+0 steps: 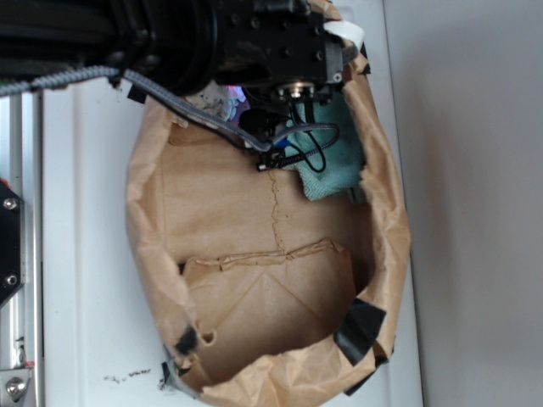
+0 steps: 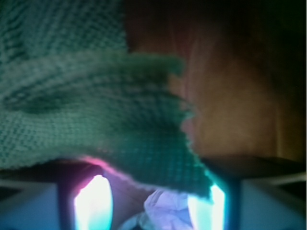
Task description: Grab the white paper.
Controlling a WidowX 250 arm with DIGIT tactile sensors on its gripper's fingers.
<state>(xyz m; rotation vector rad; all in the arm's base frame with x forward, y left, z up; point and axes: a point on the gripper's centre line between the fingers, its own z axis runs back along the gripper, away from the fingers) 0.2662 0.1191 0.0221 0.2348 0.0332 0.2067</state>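
Exterior view: no brand, label or legible writing shows on any item. The black robot arm [image 1: 170, 38] enters from the top left corner and reaches across the top rim of the large brown paper bag [image 1: 254, 229], which lies open on the white counter [image 1: 85, 237]. Patches of black tape [image 1: 361, 331] mark the bag's bottom rim. The arm's wrist section sits over the bag's upper end, with thin black cables looping below it. The gripper is hidden under the arm body in this view. A teal terry cloth [image 1: 335, 165] lies inside the bag near its upper right wall, partly covered by the arm.

Wrist view: the picture is blurred and dim. The teal terry cloth [image 2: 96, 105] fills the left and centre, close to the lens. The gripper [image 2: 151, 206] shows two brightly lit fingers [image 2: 93, 203] at the bottom edge, set moderately apart. The off-white crumpled paper wad [image 2: 165, 211] sits between them at the bottom centre, just under the cloth's lower edge. Whether the fingers touch the paper cannot be told. The bag's brown inner wall [image 2: 230, 96] fills the right side.
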